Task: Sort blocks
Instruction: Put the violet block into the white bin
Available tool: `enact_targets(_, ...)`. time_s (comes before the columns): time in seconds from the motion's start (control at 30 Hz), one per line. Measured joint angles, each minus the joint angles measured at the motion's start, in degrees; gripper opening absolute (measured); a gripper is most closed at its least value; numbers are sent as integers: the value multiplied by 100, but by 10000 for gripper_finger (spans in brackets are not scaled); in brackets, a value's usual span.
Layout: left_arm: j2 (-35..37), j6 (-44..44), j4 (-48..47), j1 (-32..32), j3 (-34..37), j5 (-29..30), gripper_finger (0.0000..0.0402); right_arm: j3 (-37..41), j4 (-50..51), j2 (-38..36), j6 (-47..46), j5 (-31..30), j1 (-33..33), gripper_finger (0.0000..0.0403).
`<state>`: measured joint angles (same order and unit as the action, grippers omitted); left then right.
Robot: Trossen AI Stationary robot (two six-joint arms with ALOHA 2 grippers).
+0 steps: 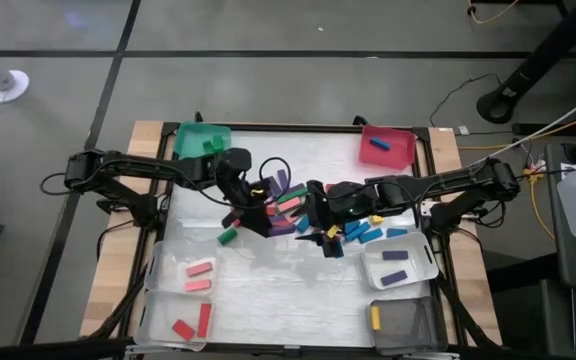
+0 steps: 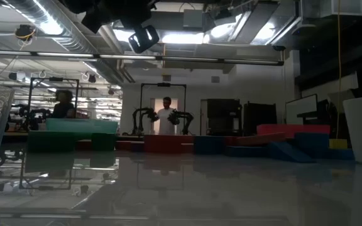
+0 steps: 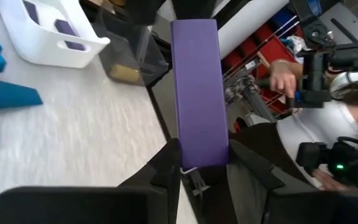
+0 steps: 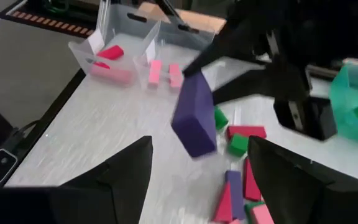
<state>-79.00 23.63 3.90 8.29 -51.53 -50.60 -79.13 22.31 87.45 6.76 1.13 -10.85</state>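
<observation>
The left gripper (image 3: 204, 171) is clamped on one end of a purple bar block (image 3: 197, 93) held above the bench (image 1: 268, 300) near the block pile; rigid, light and smooth-faced, it suits a flat-side pinch, while the right gripper (image 4: 197, 180) hangs apart nearby.

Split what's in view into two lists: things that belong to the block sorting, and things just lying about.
Job:
- purple rectangular block held by left gripper
- heap of coloured blocks
- green bin, red bin, white bin
- open right gripper

Lying about:
- loose cables
</observation>
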Motion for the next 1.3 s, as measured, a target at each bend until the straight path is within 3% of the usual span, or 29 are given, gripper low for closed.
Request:
enact_targets(0.43, -4, 38, 454, 0, 0, 71, 89, 5, -538, 231, 190, 42, 0, 251)
enact_targets(0.9, -7, 76, 450, 0, 7, 50, 98, 4, -600, 248, 250, -257, 0, 61)
enact_targets(1.3, -7, 125, 463, 5, 7, 373, 172, -2, -124, 132, -889, -310, 2, 63)
